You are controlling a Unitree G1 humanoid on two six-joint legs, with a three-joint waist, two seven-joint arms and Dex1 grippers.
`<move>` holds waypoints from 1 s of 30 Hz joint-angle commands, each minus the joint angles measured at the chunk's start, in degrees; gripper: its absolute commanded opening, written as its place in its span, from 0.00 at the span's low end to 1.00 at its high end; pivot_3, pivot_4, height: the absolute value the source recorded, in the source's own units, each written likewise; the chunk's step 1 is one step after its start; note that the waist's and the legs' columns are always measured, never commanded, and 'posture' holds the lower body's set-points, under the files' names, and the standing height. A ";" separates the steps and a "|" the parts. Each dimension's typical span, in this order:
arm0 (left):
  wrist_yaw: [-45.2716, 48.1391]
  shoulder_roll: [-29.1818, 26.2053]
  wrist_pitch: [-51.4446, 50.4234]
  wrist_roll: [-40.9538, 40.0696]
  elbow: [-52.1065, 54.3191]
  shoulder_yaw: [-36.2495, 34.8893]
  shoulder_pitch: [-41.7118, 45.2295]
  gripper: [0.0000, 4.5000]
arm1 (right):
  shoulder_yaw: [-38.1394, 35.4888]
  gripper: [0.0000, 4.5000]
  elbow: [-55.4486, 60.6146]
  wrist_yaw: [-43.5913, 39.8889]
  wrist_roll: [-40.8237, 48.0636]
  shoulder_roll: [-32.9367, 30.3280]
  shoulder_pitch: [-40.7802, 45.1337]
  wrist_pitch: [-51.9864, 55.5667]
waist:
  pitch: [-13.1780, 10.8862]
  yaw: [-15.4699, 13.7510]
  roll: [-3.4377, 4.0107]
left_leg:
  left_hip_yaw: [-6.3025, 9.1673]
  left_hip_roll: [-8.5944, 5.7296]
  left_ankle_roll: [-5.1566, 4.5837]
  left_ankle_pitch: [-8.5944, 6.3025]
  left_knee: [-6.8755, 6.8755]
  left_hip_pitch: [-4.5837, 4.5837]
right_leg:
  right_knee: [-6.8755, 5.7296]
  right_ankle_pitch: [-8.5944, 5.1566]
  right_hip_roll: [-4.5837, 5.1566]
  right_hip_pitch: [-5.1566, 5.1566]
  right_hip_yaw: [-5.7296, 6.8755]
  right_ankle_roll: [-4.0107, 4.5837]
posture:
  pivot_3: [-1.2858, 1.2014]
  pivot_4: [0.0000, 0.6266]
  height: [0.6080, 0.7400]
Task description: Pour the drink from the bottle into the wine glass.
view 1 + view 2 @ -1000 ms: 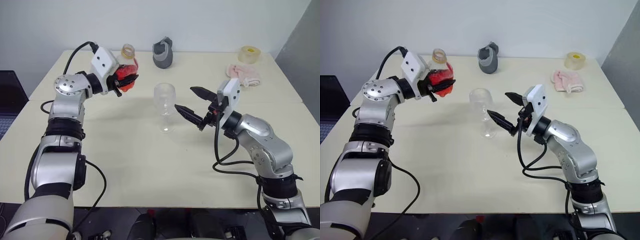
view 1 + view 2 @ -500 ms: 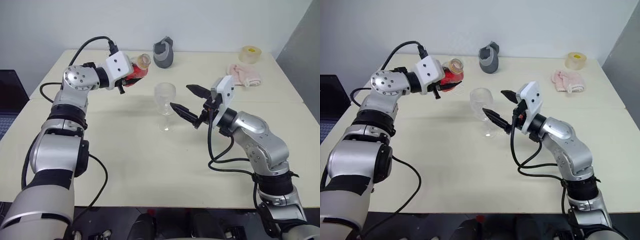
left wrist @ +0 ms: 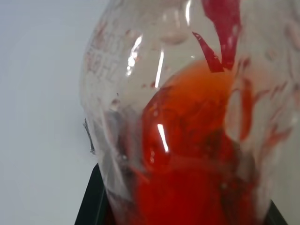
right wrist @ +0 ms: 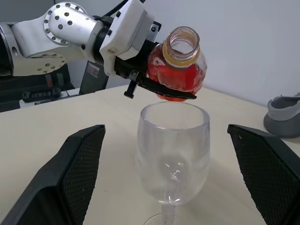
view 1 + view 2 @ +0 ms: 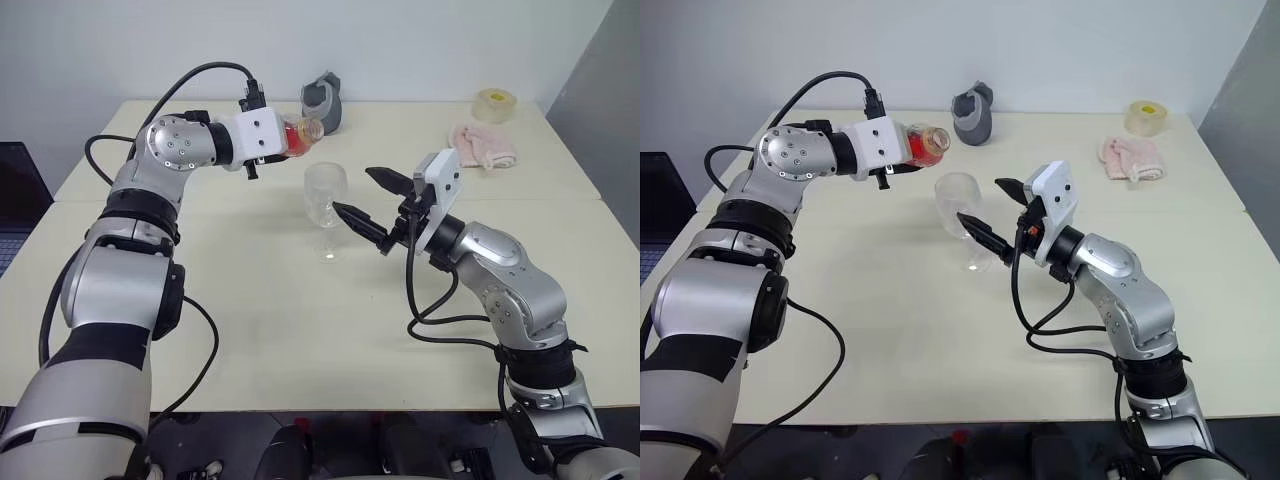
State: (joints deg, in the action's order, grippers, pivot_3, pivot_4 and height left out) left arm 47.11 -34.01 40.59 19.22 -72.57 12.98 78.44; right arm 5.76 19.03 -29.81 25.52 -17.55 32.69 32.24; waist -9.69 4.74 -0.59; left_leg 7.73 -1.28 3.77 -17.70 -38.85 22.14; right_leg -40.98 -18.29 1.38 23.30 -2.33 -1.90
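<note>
My left claw [image 5: 284, 140] is clamped on the bottle [image 5: 300, 133], tipped nearly level above the tabletop [image 5: 260, 300], its mouth aimed toward the wine glass [image 5: 326, 195], the red drink [image 4: 176, 77] pooled inside. The glass stands upright and empty in front of my right claw's [image 5: 365, 197] spread fingers [image 4: 77, 168], which point toward it without touching.

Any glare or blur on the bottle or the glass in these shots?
Left wrist view: bottle so close it blurs, white glints streaking its plastic. Right wrist view: glass sharp, small highlights on its bowl. Left eye view: even light, soft shadow under the glass.
</note>
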 commanded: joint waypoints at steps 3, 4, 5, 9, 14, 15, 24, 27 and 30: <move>-3.20 -2.03 3.08 2.25 0.37 0.68 3.62 0.31 | -0.28 1.00 1.95 0.45 -0.31 0.36 0.24 -0.45 | 0.00 0.04 0.00 | 0.01 -0.01 -0.10 0.06 0.00 -0.02 | -0.10 0.02 -0.01 0.00 0.01 -0.02 | 0.52 0.24 1.00; -3.59 -2.24 3.21 2.67 0.25 0.86 3.78 0.31 | -0.30 1.00 1.79 0.45 -0.41 0.39 0.25 -0.54 | 0.00 0.09 0.00 | 0.01 -0.01 -0.10 0.06 0.00 -0.03 | -0.10 0.02 -0.01 0.00 0.01 -0.02 | 0.52 0.24 1.00; -3.84 -2.38 3.23 2.89 0.14 0.91 3.90 0.31 | -0.32 1.00 1.71 0.42 -0.45 0.41 0.27 -0.60 | 0.00 0.11 0.00 | 0.00 -0.02 -0.09 0.06 0.01 -0.03 | -0.10 0.02 -0.01 0.00 0.00 -0.02 | 0.52 0.24 1.00; -4.24 -2.96 3.60 3.58 -0.16 1.19 4.08 0.31 | -0.35 1.00 1.40 0.32 -0.56 0.48 0.48 -0.70 | 0.00 0.14 0.00 | 0.00 -0.03 -0.08 0.07 0.02 -0.02 | -0.06 0.02 0.00 0.00 0.00 -0.02 | 0.52 0.24 1.00; -5.95 -3.61 4.53 5.57 -0.37 2.34 4.22 0.31 | -0.26 1.00 1.16 0.26 -0.70 0.83 0.48 -0.84 | 0.00 0.15 0.00 | 0.01 -0.03 -0.09 0.07 0.01 -0.02 | -0.08 0.02 0.00 0.00 0.00 -0.02 | 0.52 0.24 1.00; -6.45 -3.70 4.91 6.05 -0.33 2.68 4.34 0.31 | -0.20 1.00 1.19 0.22 -0.72 0.94 0.44 -0.79 | 0.00 0.15 0.00 | 0.01 -0.03 -0.08 0.07 0.01 -0.02 | -0.08 0.02 0.00 0.00 0.01 -0.02 | 0.52 0.24 1.00; -11.15 -4.54 7.72 10.68 -0.73 5.88 6.14 0.31 | -0.24 1.00 1.18 -0.03 -1.19 1.44 0.10 -0.65 | 0.00 0.15 0.00 | 0.01 -0.03 -0.08 0.07 0.01 -0.02 | -0.08 0.02 0.00 0.00 0.00 -0.02 | 0.52 0.24 1.00; -12.34 -4.66 7.95 11.65 -1.00 6.55 6.57 0.31 | -0.20 1.00 1.33 -0.01 -1.27 1.54 -0.11 -0.61 | 0.00 0.15 0.00 | 0.00 -0.03 -0.08 0.07 0.01 -0.02 | -0.08 0.02 0.00 0.00 0.00 -0.02 | 0.52 0.24 1.00; -13.19 -4.81 8.14 12.38 -1.23 7.05 6.98 0.31 | -0.22 1.00 1.31 -0.04 -1.33 1.54 -0.20 -0.58 | 0.00 0.16 0.00 | 0.00 -0.03 -0.08 0.07 0.01 -0.02 | -0.09 0.02 0.00 0.00 0.00 -0.02 | 0.52 0.24 1.00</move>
State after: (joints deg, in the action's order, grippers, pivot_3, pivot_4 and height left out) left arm 35.44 -37.43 48.02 31.66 -74.35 20.19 82.47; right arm 5.79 18.91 -29.80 23.92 -16.28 32.34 32.29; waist -9.69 4.90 -0.59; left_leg 7.73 -1.31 3.68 -17.63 -38.85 22.12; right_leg -41.07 -18.27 1.37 23.30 -2.33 -1.92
